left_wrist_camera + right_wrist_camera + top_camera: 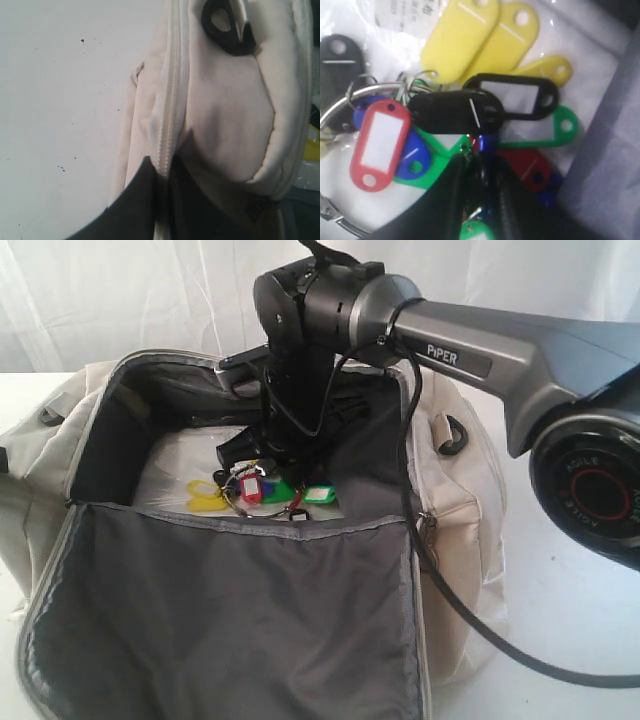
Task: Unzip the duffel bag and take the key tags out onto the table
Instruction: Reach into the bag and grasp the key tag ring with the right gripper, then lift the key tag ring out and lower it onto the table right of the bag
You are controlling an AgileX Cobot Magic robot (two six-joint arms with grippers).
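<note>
Table [560, 620]: white, showing at 3 o'clock of the bag.
Duffel bag [460, 510]: unzipped, flap folded toward 6 o'clock, grey lining exposed.
Right gripper [252, 452]: lowered inside bag; clamped or not, cannot tell.
Left gripper [161, 169]: pinched on bag's zip seam.
Key tags [262, 492]: on bag floor, 6 o'clock of right gripper.

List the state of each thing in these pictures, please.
Duffel bag: unzipped, flap folded open.
Key tags: bunched, lying inside the bag.
Right end effector: down in the bag, at the key tags, grip unclear.
Left end effector: shut on the bag's side.
</note>
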